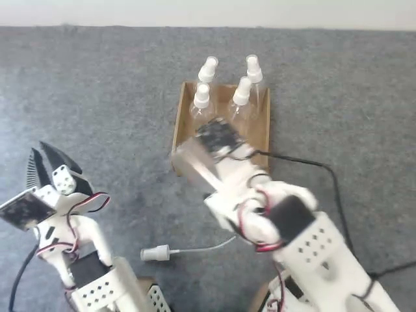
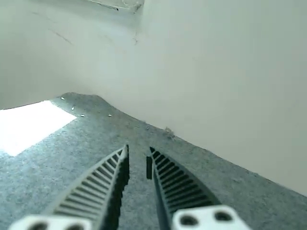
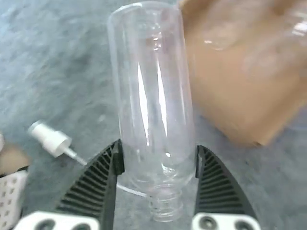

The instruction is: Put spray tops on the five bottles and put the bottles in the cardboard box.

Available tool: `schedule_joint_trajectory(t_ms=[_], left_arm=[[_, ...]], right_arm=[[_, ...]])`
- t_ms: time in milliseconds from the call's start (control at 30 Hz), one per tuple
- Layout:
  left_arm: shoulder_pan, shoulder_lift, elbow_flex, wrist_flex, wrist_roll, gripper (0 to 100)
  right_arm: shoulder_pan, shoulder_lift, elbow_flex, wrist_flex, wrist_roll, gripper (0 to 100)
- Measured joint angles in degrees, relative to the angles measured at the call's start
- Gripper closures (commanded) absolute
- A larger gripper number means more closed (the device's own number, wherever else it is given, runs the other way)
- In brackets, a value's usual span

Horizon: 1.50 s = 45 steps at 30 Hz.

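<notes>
Grey carpet-like cloth covers the desk (image 1: 97,97), and a plain pale wall (image 2: 216,72) rises at its far edge.

The right claw (image 3: 158,153) is closed on a clear plastic bottle (image 3: 151,86). Its two ribbed black fingers (image 3: 108,165) press the sides just above the shoulder. The bottle's threaded neck is bare and points back toward the wrist, while its round base juts out past the claw's tips.

Just beyond those tips and to one side lies the brown cardboard box (image 1: 177,123), with its near corner close to the held bottle. Four clear bottles (image 1: 202,97), each with a white spray cap, stand upright in the box in two pairs. One pair is nearer the claw and the other is at the far end.

A loose white spray top (image 1: 156,253) lies on the desk behind the right claw, back toward the arm bases. Its thin dip tube curves away toward the right arm. In the right wrist view it lies just off one fingertip, on the side away from the box.

The left claw (image 2: 138,151) is raised above the desk, well apart from the box and the loose top, and aims at the wall. Its fingers are parted by a narrow gap with nothing between them.
</notes>
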Motion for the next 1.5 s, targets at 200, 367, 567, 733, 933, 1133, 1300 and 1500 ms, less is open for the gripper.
schedule_joint_trajectory(t_ms=[200,367,567,733,933,1133,1300,1500], left_arm=[[0.0,0.0,0.0,0.0,-0.3,94],[0.0,0.0,0.0,0.0,-0.3,94],[0.0,0.0,0.0,0.0,-0.3,94],[0.0,0.0,0.3,0.0,-0.3,94],[0.0,0.0,0.4,0.0,-0.3,94],[0.0,0.0,0.4,0.0,-0.3,94],[0.0,0.0,0.4,0.0,-0.3,94],[0.0,0.0,0.4,0.0,-0.3,94]], right_arm=[[10.3,-6.2,0.0,3.6,0.0,90.3],[18.1,-9.0,0.0,6.9,-2.5,90.3],[29.1,-9.4,0.0,9.6,-8.5,90.3],[38.1,-9.4,0.0,9.6,-16.4,90.3],[44.6,-9.4,0.7,9.5,-26.5,90.3],[49.2,-9.4,11.0,-1.7,-31.6,90.8],[50.7,-9.4,20.4,-14.5,-35.8,90.8],[50.7,-9.3,22.8,-18.7,-39.3,90.8]])
